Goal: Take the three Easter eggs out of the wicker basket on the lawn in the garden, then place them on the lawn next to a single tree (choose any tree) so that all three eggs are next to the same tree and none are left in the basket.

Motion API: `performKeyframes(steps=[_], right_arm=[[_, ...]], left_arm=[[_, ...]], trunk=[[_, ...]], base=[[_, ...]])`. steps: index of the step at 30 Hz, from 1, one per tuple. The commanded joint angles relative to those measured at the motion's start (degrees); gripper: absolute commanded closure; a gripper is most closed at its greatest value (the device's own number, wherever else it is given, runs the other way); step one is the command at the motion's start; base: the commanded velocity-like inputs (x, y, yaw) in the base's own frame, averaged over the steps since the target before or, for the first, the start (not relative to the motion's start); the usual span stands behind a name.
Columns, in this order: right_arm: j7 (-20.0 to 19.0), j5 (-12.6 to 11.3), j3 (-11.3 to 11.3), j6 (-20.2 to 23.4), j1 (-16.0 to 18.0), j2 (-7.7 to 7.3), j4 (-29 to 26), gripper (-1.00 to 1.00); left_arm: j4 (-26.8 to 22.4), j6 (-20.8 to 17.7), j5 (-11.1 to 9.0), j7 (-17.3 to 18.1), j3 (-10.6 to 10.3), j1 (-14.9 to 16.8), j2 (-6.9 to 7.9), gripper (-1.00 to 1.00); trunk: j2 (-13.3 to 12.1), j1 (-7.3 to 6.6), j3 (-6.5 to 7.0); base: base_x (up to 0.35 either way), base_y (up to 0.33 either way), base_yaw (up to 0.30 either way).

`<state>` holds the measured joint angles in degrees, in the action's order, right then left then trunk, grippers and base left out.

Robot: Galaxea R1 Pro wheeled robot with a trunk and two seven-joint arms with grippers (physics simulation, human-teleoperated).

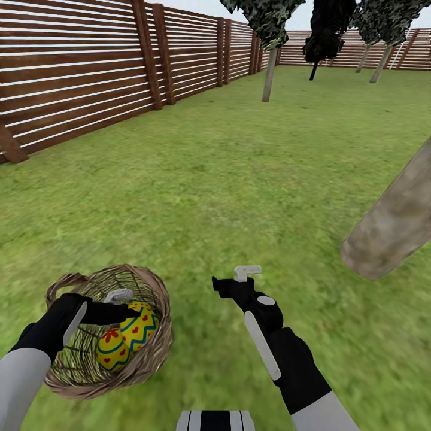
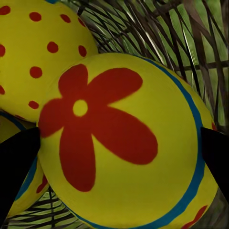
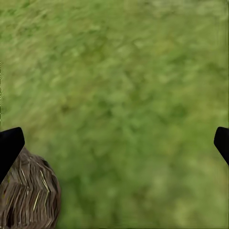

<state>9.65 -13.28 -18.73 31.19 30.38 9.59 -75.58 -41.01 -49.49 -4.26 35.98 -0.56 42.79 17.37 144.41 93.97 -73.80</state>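
The wicker basket (image 1: 152, 353) sits on the lawn (image 1: 239, 179) at lower left, with the yellow Easter eggs (image 1: 134, 332) inside it. My left gripper (image 1: 127, 304) reaches into the basket. Up close, its fingers (image 2: 16, 167) press both sides of a yellow egg with a red flower (image 2: 119, 143), so it is shut on that egg. A red-dotted egg (image 2: 38, 52) and another egg (image 2: 21, 200) lie against it. My right gripper (image 1: 233, 280) hovers open over bare grass (image 3: 124, 95) right of the basket, with the basket's rim (image 3: 26, 195) beside one finger. The tree's thick leaning trunk (image 1: 395, 221) stands at right.
A brown slat fence (image 1: 78, 72) runs along the left and far side. Thin-trunked trees (image 1: 269, 72) and a dark narrow tree (image 1: 323, 36) stand far back. Open grass stretches between the basket and the leaning trunk.
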Motion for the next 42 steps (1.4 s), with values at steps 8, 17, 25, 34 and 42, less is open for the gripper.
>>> performKeyframes(steps=[8,17,25,34,42], right_arm=[[0.5,-0.6,-0.1,0.2,0.0,-0.01,-0.1,-1.00],[0.5,-0.6,-0.1,0.2,0.0,-0.01,-0.1,-1.00],[0.5,-0.6,-0.1,0.2,0.0,-0.01,-0.1,-1.00],[0.5,-0.6,-0.1,0.2,0.0,-0.01,-0.1,-1.00],[0.5,-0.6,-0.1,0.2,0.0,-0.01,-0.2,-1.00]], left_arm=[[0.0,-0.8,-0.4,-0.1,-0.1,0.0,0.03,1.00],[0.0,-1.0,-0.4,-0.1,-0.1,0.0,0.03,1.00],[0.0,-1.0,-0.3,-0.1,-0.1,0.0,0.03,1.00],[0.1,-1.7,-0.1,-0.2,-0.1,0.0,0.10,1.00],[0.1,-3.0,0.2,-0.5,-0.1,0.1,0.35,1.00]], trunk=[[-0.1,-0.14,1.07],[-0.1,-0.26,2.18],[-0.2,-0.47,3.95],[-0.3,-0.65,5.50],[-0.3,-0.65,5.50]], base=[[0.000,0.000,0.000],[0.000,0.000,0.000],[0.000,0.000,0.000],[0.000,0.000,0.000],[0.000,0.000,0.000]])
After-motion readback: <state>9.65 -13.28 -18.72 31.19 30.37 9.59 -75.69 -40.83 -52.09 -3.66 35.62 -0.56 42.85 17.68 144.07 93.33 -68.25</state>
